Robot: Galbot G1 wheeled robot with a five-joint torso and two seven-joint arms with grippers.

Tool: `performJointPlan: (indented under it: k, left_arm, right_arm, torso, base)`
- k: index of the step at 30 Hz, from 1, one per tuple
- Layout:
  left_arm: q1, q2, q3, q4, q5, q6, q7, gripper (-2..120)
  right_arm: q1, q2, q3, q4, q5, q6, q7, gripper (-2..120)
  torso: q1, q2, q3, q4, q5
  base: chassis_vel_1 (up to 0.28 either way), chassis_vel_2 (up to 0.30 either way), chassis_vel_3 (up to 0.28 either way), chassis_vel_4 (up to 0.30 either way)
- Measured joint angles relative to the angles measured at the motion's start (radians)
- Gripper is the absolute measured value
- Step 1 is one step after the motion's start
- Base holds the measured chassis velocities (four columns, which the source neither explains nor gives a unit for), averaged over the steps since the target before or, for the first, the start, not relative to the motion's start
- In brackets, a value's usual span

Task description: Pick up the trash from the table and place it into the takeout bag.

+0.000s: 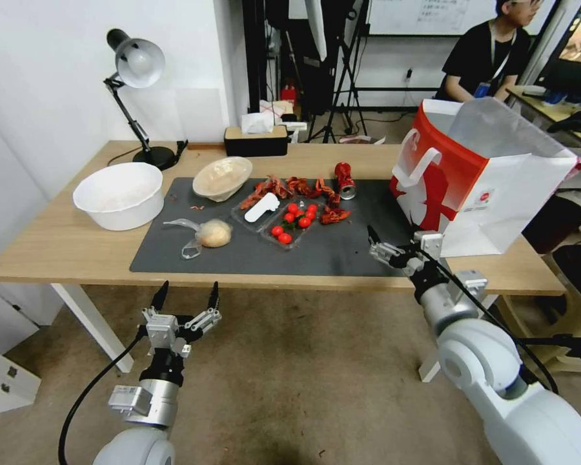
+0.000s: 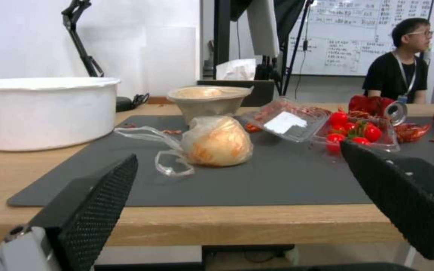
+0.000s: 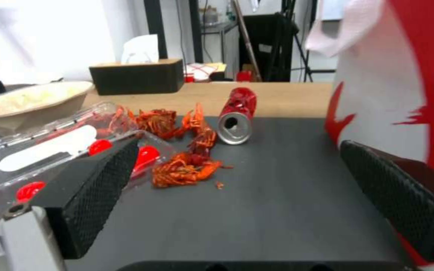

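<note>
Now: both claws open and empty at the near edge of a littered counter

Ahead stands a light-wood counter (image 1: 58, 245) with a dark grey mat (image 1: 342, 252) across its middle. The left claw (image 1: 186, 296) hangs off the near edge, a little above counter level, its two fingers spread wide with nothing between them. The right claw (image 1: 376, 247) sits over the mat's near right part, close to the bag; in the right wrist view its fingers (image 3: 94, 192) are wide apart and hold nothing.

The bag (image 1: 490, 174), red-fronted with white sides, stands upright at the right end of the counter, its mouth open and its near left corner on the mat.

On the mat, from left to right: a clear bag with a tan lump (image 1: 208, 234) lies near the left, in line with the left claw. Beyond it a shallow beige bowl (image 1: 223, 177) rests tilted at the far edge of the mat. Right of centre is an open clear tray (image 1: 284, 223) holding red tomatoes (image 1: 297, 219), with red crayfish shells (image 1: 297, 188) strewn behind and beside it. A crushed red can (image 1: 345, 179) lies on its side at the far side, between the shells and the bag.

A big white bowl (image 1: 119, 194) sits on bare wood at the left, off the mat.
</note>
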Motion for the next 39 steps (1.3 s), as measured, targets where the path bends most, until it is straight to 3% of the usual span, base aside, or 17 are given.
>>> performJointPlan:
  k: [39]
  left_arm:
    - [0.000, -0.004, -0.004, -0.001, 0.006, 0.010, -0.001, 100]
  right_arm:
    - [0.522, 0.087, -0.277, -0.359, 0.158, -0.151, 0.196, 100]
  torso:
    - [0.000, 0.000, 0.000, 0.0000, -0.0001]
  base:
    - [0.000, 0.000, 0.000, 0.000]
